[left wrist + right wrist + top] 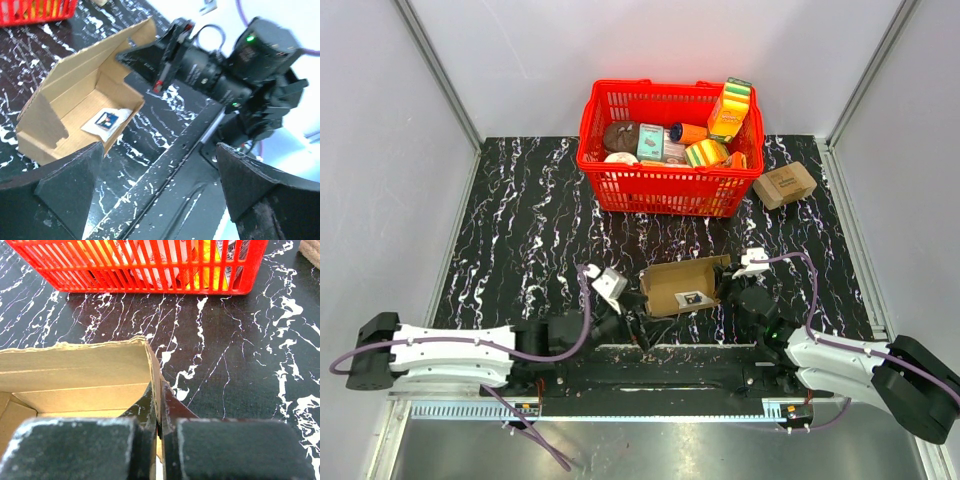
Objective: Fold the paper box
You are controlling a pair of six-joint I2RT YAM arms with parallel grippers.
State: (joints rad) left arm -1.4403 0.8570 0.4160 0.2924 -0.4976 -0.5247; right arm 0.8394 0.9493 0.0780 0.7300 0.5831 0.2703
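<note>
- The plain brown cardboard paper box [680,283] stands open-topped on the black, white-veined bench [520,230]. It sits between the two arms, nearer than the red plastic basket [660,190].
- Right pincer [159,401]: pressed together on the box's right end wall, pinching the cardboard edge.
- Left pincer [160,200]: spread wide, nothing between its fingers, just beside the box's left end.
- A small white printed label [106,120] lies on the box floor.
</note>
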